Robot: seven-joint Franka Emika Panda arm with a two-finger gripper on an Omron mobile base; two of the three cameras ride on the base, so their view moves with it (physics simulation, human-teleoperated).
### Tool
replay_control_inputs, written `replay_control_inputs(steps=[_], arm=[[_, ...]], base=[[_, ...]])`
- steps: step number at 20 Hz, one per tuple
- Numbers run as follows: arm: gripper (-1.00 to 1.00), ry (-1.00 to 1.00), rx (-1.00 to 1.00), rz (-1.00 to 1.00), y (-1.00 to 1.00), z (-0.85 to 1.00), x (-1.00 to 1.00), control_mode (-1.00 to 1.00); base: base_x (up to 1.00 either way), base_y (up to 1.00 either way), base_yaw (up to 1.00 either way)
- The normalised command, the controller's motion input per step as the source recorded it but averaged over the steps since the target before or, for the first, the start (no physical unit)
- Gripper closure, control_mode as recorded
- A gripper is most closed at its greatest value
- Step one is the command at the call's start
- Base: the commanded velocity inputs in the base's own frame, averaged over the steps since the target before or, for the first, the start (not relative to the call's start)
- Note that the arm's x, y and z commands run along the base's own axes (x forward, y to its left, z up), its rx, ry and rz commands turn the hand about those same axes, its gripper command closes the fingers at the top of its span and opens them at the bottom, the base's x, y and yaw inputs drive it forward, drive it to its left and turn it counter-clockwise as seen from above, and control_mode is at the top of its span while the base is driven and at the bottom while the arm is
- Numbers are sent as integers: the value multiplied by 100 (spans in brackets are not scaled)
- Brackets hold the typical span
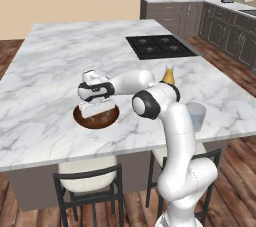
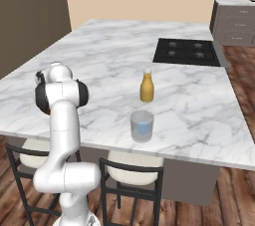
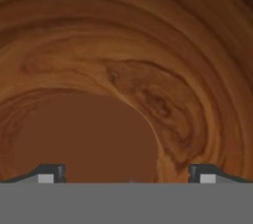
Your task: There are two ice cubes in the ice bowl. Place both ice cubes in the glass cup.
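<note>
Currently gripper point(image 1: 96, 111) is down inside the ice bowl point(image 1: 111, 117), fingers point(image 3: 49, 172) spread wide, gripping nothing. Hand view is wood grain right up close, and I can't make out either of the 2 ice cubes there; maybe a faint speck between the tips, too small to call. Glass cup point(image 2: 142, 125) sits near the counter's front edge, well apart from the bowl, just in front of the orange bottle point(image 2: 146, 86). My read: centre a cube between the tips before closing, squeeze slowly since ice slips, then lift straight up clear of the rim.
</note>
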Motion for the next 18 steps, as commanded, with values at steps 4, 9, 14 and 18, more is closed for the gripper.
replay_control_inputs(steps=[4,9,14,18], arm=[[-100,0,-10,0,0,-29,-17,-100],[-100,-2,-4,1,0,-10,0,-100],[-100,-5,-1,4,-12,-6,0,-100],[-100,-3,0,0,-14,-2,0,-100]], base=[[0,0,0],[0,0,0],[0,0,0],[0,0,0]])
